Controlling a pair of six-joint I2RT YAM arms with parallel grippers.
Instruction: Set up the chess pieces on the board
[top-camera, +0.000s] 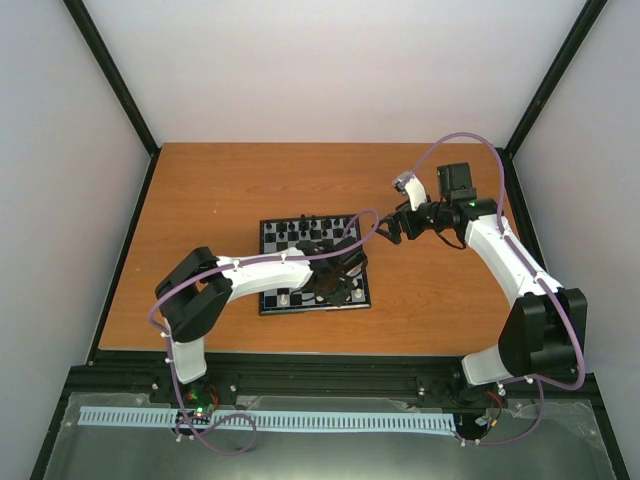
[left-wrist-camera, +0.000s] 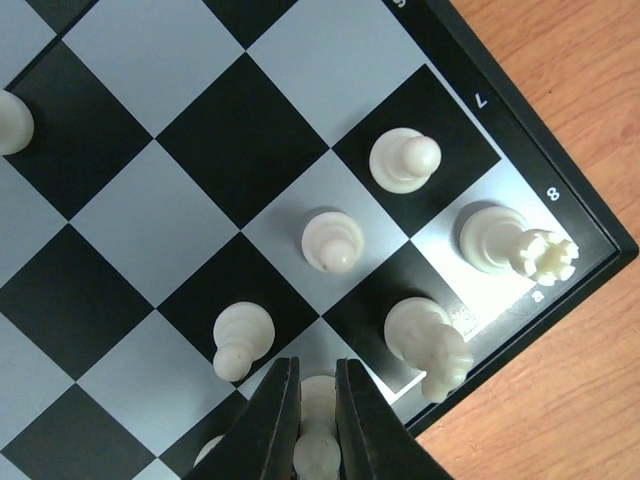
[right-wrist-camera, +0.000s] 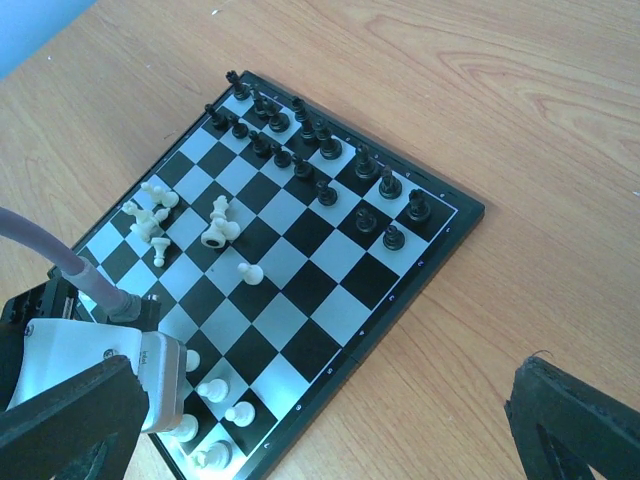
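The board lies near the middle of the desk. The black pieces stand in two rows along one edge. The cream side is only partly placed: a rook sits in the corner square, a knight stands next to it, and three pawns stand on the row in front. A loose heap of white pieces lies elsewhere on the board, some tipped over. The left fingers are closed on a white piece just beside the knight, apparently over the next back-row square. Whether its base touches the board I cannot tell. The right fingers stand wide open and hold nothing, hovering over bare desk beside the board. The main risk is crowding: the knight and the nearest pawn are so close to the held piece that the fingers could nudge either one over as they spread. The piece could also topple if it is let go tilted or short of the surface, and a low forearm could sweep the heap.
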